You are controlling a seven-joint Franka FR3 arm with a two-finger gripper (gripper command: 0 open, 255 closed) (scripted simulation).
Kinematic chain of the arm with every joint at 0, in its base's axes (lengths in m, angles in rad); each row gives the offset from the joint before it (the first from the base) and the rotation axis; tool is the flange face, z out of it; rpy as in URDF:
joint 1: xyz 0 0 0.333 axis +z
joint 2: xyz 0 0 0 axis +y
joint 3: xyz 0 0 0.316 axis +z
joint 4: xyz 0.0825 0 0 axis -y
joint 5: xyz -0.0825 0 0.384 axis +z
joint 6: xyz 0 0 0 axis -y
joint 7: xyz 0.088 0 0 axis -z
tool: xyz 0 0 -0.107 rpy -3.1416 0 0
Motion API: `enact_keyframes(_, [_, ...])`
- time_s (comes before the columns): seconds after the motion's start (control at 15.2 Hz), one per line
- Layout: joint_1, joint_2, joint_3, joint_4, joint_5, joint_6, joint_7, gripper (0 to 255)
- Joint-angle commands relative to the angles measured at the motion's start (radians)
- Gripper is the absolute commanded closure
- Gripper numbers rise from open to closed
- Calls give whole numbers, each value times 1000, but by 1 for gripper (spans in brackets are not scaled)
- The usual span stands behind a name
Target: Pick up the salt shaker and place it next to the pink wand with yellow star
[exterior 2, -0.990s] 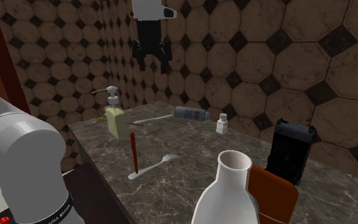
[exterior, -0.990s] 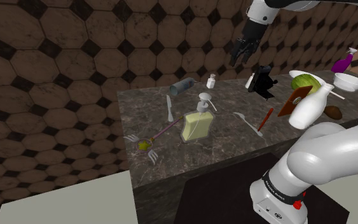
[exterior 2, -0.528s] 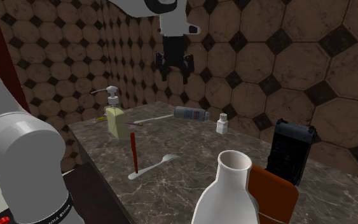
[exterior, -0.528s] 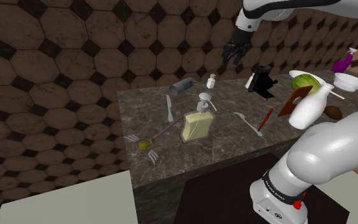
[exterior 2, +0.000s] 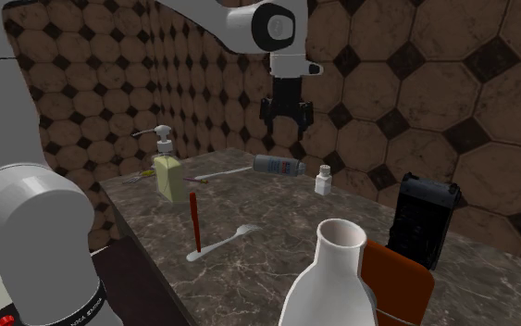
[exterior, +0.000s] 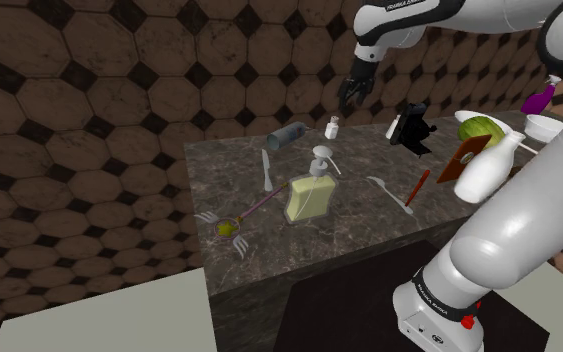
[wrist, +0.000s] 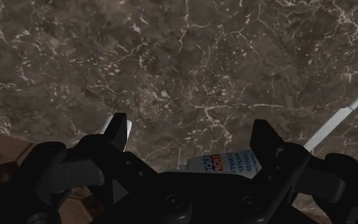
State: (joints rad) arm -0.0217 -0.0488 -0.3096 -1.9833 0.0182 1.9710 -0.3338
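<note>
The salt shaker (exterior: pixel 333 127) (exterior 2: pixel 323 180) is small and white and stands upright near the counter's back edge. The pink wand (exterior: pixel 260 205) lies flat near the front corner on the shoulder view's left, its yellow end (exterior: pixel 227 228) beside two forks. My gripper (exterior: pixel 352 100) (exterior 2: pixel 286 119) (wrist: pixel 190 137) hangs open high above the counter's back, over the lying can (exterior 2: pixel 279 166) (wrist: pixel 225 164) and apart from the shaker. Nothing is between its fingers.
A yellow soap dispenser (exterior: pixel 311 192) (exterior 2: pixel 167 171) stands mid-counter, next to a knife (exterior: pixel 266 170), a spoon (exterior: pixel 391 194) and a red stick (exterior: pixel 418 187). A black appliance (exterior: pixel 412 127), a white bottle (exterior: pixel 487 168), a bowl (exterior: pixel 550 127) and a purple sprayer (exterior: pixel 541 97) crowd the shoulder view's right.
The open gripper has travelled toward the shoulder view's left and a little lower, from high above the middle of the counter to above the can. Nothing on the counter has moved.
</note>
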Motion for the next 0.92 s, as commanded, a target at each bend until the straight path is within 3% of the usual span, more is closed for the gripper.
enact_keyframes(0.0, [-9,79,-13,63,22,6,-29,0])
enact_keyframes(0.66, [-107,497,-26,452,140,-17,-137,0])
enact_keyframes(0.86, [-113,519,-22,452,146,3,-141,0])
